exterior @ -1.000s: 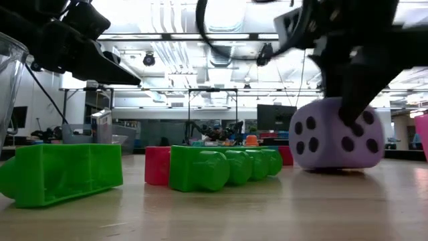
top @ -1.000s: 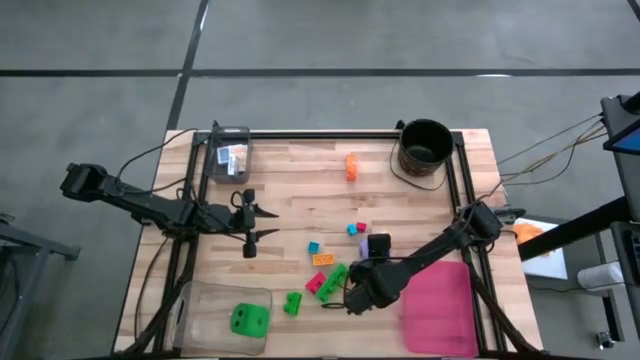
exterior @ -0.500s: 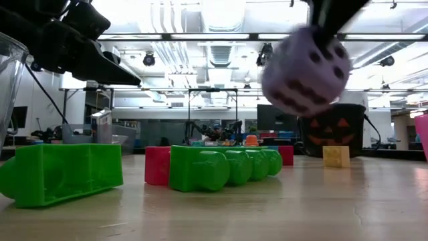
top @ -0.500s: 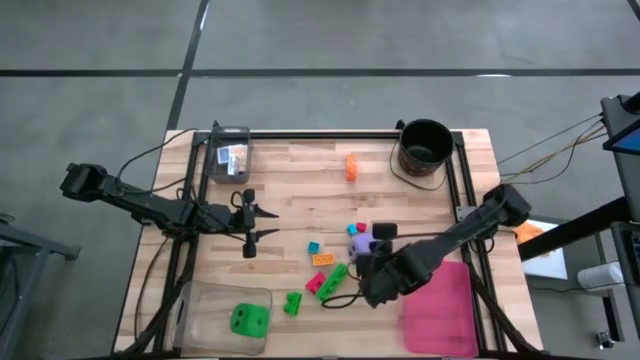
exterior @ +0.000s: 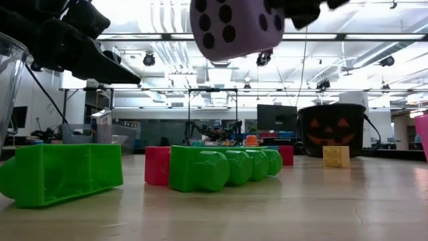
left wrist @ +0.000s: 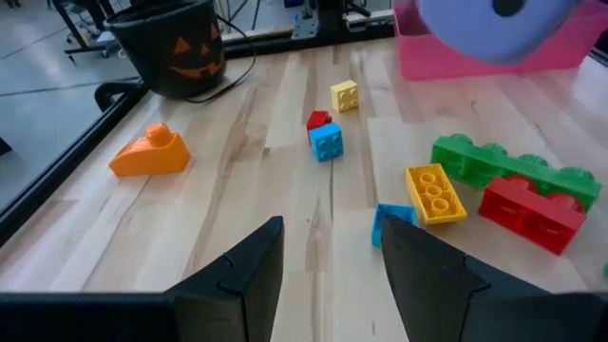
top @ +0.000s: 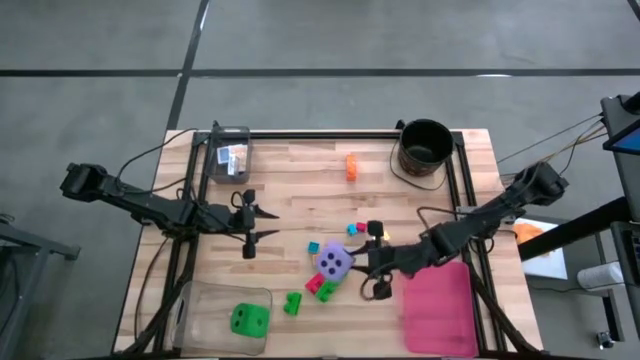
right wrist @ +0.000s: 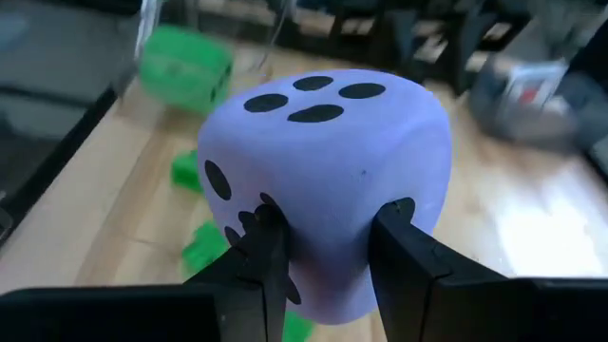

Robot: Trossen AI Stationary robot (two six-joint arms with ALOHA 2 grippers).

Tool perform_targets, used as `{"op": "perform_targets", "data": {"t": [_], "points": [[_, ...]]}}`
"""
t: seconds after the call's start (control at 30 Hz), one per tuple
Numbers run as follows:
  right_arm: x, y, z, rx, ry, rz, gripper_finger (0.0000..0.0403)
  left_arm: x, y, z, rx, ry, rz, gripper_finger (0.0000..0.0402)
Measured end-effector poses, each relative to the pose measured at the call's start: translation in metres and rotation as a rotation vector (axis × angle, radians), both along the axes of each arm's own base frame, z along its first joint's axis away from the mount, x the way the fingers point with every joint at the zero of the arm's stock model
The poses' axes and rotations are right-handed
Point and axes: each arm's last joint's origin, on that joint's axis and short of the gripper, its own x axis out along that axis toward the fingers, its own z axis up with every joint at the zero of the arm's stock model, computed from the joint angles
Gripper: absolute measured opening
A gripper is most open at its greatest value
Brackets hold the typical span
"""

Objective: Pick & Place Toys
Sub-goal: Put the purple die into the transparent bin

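Observation:
My right gripper (top: 349, 264) is shut on a purple dotted die (top: 334, 263), which hangs high above the table in the low view (exterior: 234, 27) and fills the right wrist view (right wrist: 328, 180). Below it lie green and red bricks (top: 322, 285) and a small green brick (top: 292, 303). A green die (top: 249, 319) sits in a clear container at the near left. An orange brick (top: 352, 166) lies at the far middle. My left gripper (top: 262, 222) waits open at the table's left, nothing between its fingers (left wrist: 247, 275). My right gripper pinches the purple die between its two fingers (right wrist: 258, 255), on two adjacent faces, across the edge (right wrist: 328, 275) where they meet. The soft faces dent in at the fingers. The fingers come nearly level from the table's right. The die is lifted clear of the table.
A black bucket (top: 425, 147) stands at the far right and a flat pink tray (top: 437, 305) lies at the near right. A small clear box (top: 232, 153) sits at the far left. Teal, red and yellow bricks (left wrist: 328, 141) are scattered mid-table.
My right gripper has tipped from pointing down to nearly level and has risen. The purple die, resting on the table before, is now lifted clear and has gone toward the table's left and near edge, turning as it rose.

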Motion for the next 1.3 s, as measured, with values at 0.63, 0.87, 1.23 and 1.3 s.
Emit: {"op": "perform_targets", "data": {"t": [0.63,0.87,1.23,1.3], "points": [[0.015,-0.052,-0.033,0.008,-0.220,0.111,0.0100,0.013,-0.007,0.023,-0.187,-0.270,-0.252,0.0331],[0.021,-0.055,-0.031,-0.025,-0.230,0.114,0.0098,0.036,-0.004,0.022,-0.246,-0.237,-0.193,0.0397],[0.022,-0.065,-0.033,-0.040,-0.227,0.090,0.0091,0.080,-0.015,0.013,-0.209,-0.129,-0.304,0.0383],[0.022,-0.066,-0.033,-0.043,-0.229,0.087,0.0091,0.086,-0.016,0.011,-0.197,-0.116,-0.305,0.0383]]}}
